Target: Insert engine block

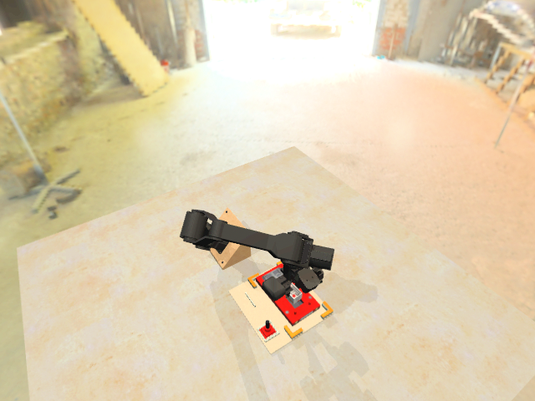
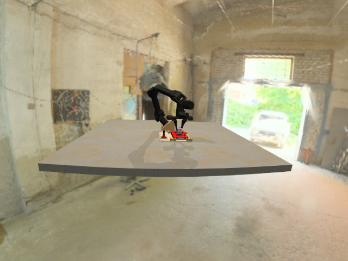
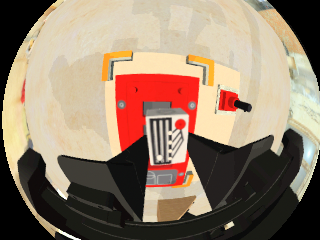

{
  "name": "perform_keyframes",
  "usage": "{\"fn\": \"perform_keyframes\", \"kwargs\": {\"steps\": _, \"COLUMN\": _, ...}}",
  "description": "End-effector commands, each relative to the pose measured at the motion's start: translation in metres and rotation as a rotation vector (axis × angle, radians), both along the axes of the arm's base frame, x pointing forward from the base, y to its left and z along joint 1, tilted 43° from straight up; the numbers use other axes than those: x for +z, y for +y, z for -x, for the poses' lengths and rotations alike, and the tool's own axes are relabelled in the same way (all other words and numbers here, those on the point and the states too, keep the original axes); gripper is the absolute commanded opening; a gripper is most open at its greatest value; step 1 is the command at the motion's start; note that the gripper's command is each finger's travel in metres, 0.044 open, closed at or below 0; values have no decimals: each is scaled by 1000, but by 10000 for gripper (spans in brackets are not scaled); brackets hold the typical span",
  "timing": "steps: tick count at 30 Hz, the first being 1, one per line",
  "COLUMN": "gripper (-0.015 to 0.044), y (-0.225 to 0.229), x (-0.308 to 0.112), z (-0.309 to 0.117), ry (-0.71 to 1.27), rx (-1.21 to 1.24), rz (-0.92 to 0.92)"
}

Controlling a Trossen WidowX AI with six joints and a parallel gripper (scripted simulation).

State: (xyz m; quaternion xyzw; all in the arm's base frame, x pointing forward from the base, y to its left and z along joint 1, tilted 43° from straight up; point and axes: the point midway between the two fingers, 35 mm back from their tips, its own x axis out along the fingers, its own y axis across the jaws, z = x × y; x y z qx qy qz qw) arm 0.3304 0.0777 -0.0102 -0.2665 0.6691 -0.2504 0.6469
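My gripper [image 1: 295, 291] [image 2: 180, 128] [image 3: 166, 138] is shut on the engine block [image 1: 295, 296] [image 2: 179, 130] [image 3: 161, 137], a pale grey block with dark slots and a red dot on top. The block is upright, between the two fingertips, low over the middle of the red car body [image 1: 304, 313] [image 2: 174, 134] [image 3: 131, 105]. Part of the grey opening [image 1: 297, 303] [image 3: 156, 106] shows beside the block; the block hides the rest. The rib and the block's underside are hidden, so I cannot tell whether its bottom edge is inside the opening.
The car body lies on a cream board [image 1: 276, 346] [image 3: 212, 130] between orange corner brackets [image 1: 292, 332] [image 3: 212, 75]. A red base with an upright black stick [image 1: 267, 330] [image 2: 163, 136] [image 3: 228, 101] stands beside it. A wooden wedge [image 1: 238, 255] [image 2: 169, 125] [image 3: 175, 207] stands behind, near the arm's base.
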Motion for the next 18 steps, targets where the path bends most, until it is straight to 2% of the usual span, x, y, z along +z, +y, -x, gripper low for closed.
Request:
{"fn": "perform_keyframes", "kwargs": {"steps": 1, "gripper": 0, "y": 4, "x": -6, "z": -1, "ry": -45, "rx": -47, "rz": -2}}
{"fn": "perform_keyframes", "kwargs": {"steps": 7, "gripper": 157, "y": 4, "x": -6, "z": -1, "ry": -81, "rx": -86, "rz": -1}}
{"fn": "perform_keyframes", "kwargs": {"steps": 18, "gripper": 160, "y": 4, "x": -6, "z": -1, "ry": -59, "rx": -61, "rz": -2}}
